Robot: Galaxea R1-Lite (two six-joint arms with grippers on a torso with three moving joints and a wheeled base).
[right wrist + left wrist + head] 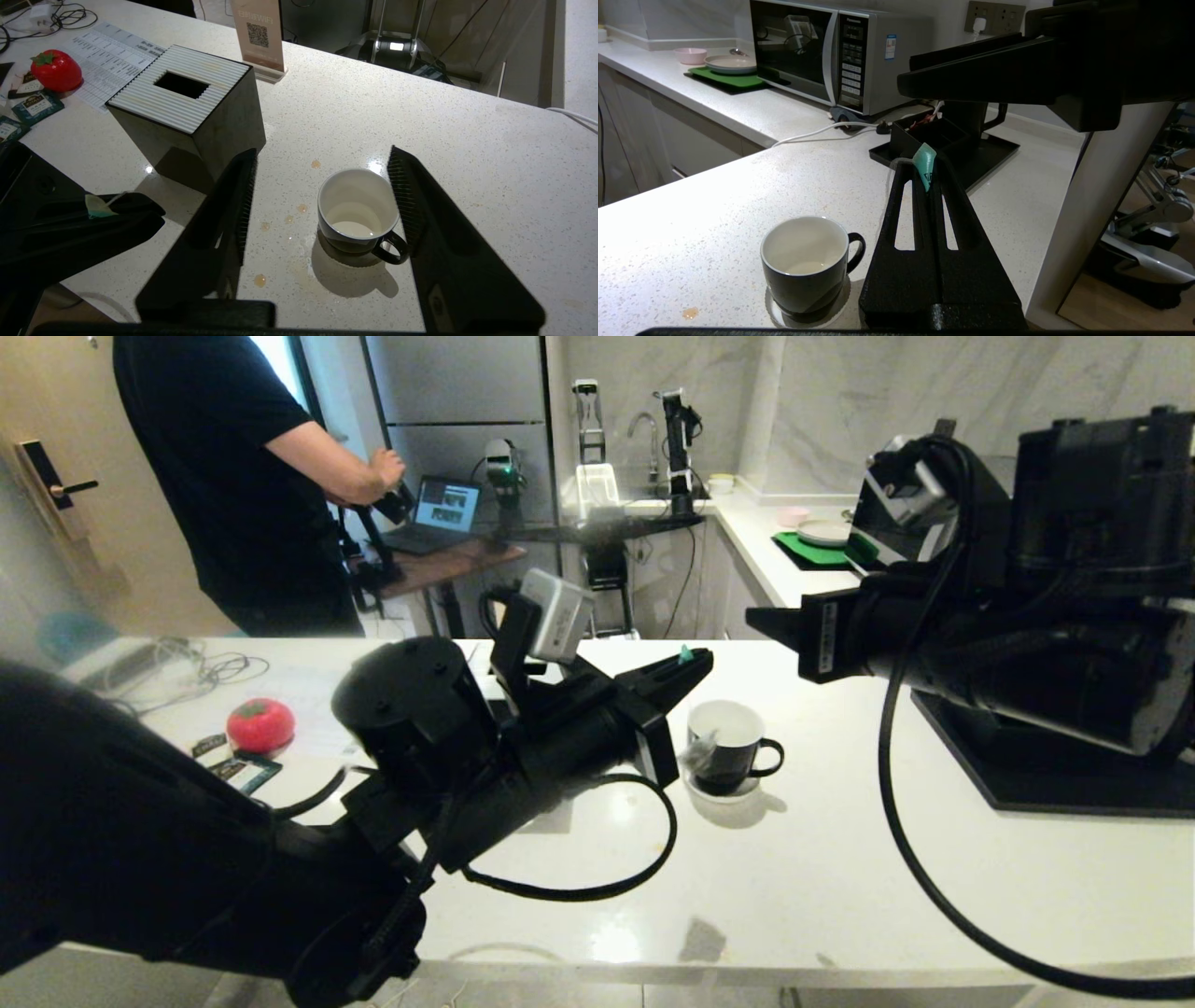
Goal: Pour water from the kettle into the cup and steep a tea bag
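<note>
My left claw [928, 179] is pressed together on a teal tag [925, 163], poised just above and beside the cup [726, 747], presumably to dangle the tea bag [700, 753] against its rim; my right claw [322, 205] hangs spread above the cup; the kettle [971, 116] waits on its tray; open tabletop [840, 859] lies nearer me.

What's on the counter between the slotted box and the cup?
Only a few small amber drips on otherwise bare counter, seen in the right wrist view.
</note>
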